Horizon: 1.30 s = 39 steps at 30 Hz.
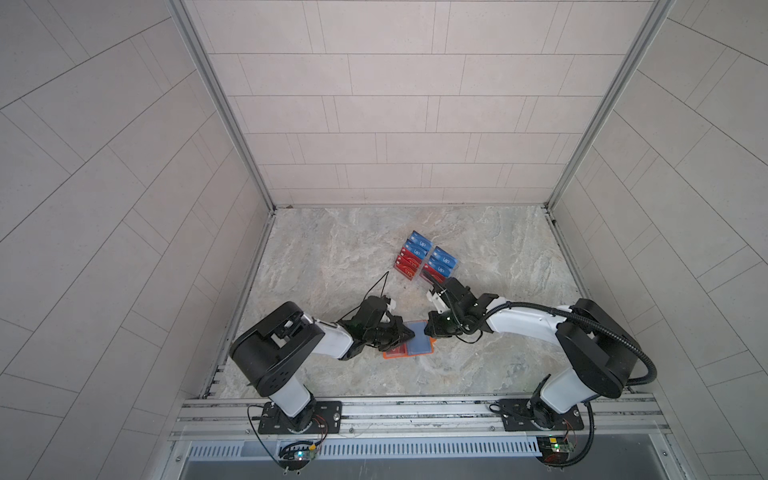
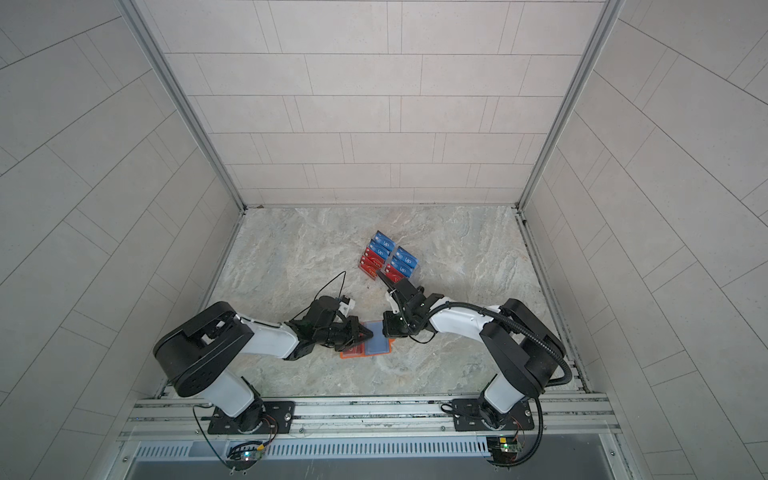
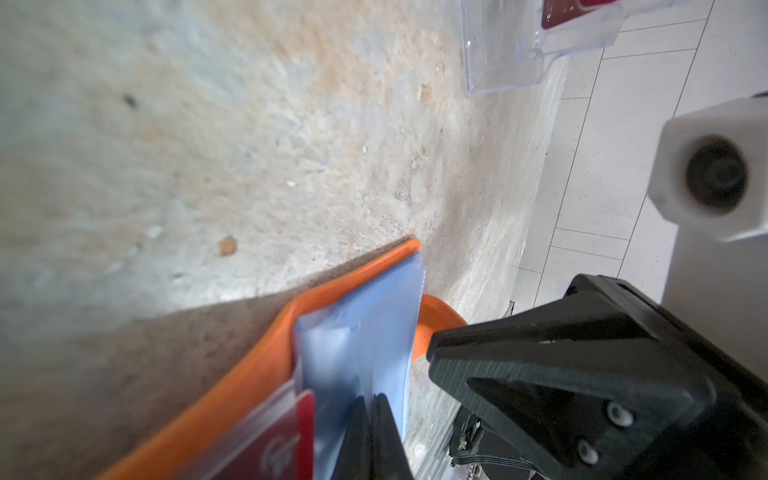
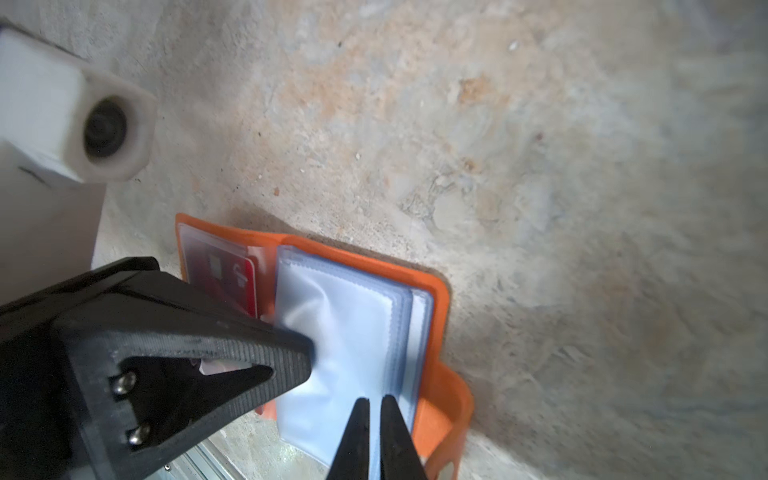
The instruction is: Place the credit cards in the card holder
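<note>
Left claw [image 3: 371,409] and right claw [image 4: 375,409] each pinch the open holder's [image 4: 436,299] top sleeve [image 4: 345,332] from opposite edges, seemingly to spread it for loading.

One orange card holder [image 1: 390,355] sits between the left claw [image 3: 370,400] and right claw [image 4: 374,401], one red card [image 4: 243,286] inside. Beyond the right claw, one clear stand [image 3: 503,54] shows four blue cards [image 1: 444,254] and at least three red cards [image 1: 406,267].
</note>
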Motion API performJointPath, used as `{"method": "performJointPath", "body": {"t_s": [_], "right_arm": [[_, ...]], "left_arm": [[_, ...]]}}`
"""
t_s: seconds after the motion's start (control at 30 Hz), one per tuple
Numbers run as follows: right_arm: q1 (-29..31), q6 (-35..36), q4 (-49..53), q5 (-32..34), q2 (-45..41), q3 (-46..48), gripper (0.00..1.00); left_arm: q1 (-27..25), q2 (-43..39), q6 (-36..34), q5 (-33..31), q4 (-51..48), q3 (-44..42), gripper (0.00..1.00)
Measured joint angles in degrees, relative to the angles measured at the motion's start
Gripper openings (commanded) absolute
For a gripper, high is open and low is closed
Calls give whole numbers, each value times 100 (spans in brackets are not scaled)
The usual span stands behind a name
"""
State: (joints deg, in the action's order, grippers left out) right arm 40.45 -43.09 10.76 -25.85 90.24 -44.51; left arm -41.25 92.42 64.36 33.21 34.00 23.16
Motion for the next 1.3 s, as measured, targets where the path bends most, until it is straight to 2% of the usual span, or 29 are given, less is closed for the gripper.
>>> {"method": "performJointPath", "body": {"t_s": [0.37, 0.9, 1.3], "right_arm": [[-39, 33, 44, -33, 2, 90, 12], [-39, 66, -28, -308, 7, 160, 12], [-39, 39, -219, -494, 7, 280, 12]], "left_arm": [[114, -205, -188, 131, 28, -232, 0], [177, 20, -334, 551, 890, -511, 0], [177, 61, -343, 621, 1088, -612, 0]]}}
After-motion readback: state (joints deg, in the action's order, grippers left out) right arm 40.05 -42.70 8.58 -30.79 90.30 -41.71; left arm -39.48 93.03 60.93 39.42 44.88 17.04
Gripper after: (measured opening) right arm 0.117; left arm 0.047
